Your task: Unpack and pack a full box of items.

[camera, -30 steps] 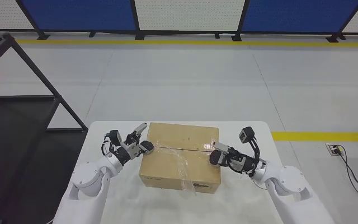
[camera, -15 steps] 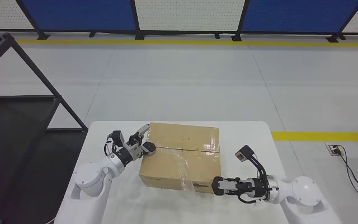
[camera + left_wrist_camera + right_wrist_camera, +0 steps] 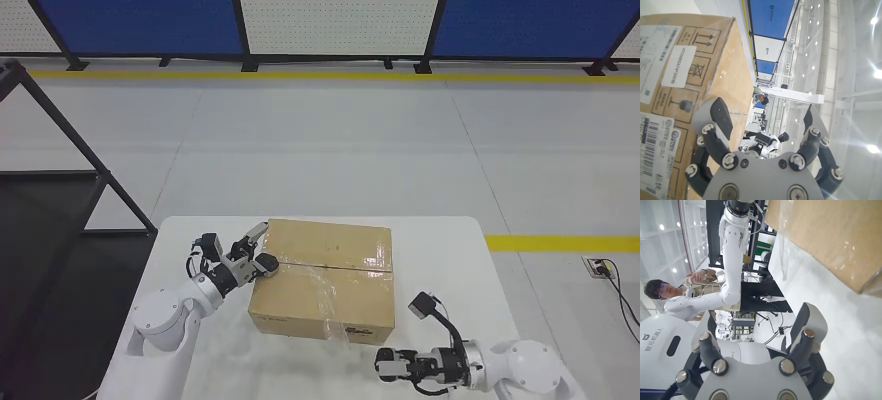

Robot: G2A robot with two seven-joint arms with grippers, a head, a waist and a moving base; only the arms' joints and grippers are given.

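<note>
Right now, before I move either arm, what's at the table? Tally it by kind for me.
cardboard box, flaps shut: 1
robot hands, both open: 2 (left hand, right hand)
Total: 3

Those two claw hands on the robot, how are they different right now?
The left gripper sits at the end of the box, up by its top edge. The right gripper hangs low over the table, apart from the box, off its front corner. The left gripper points towards the box; the right gripper points along its front side. Both are open and hold nothing.
</note>
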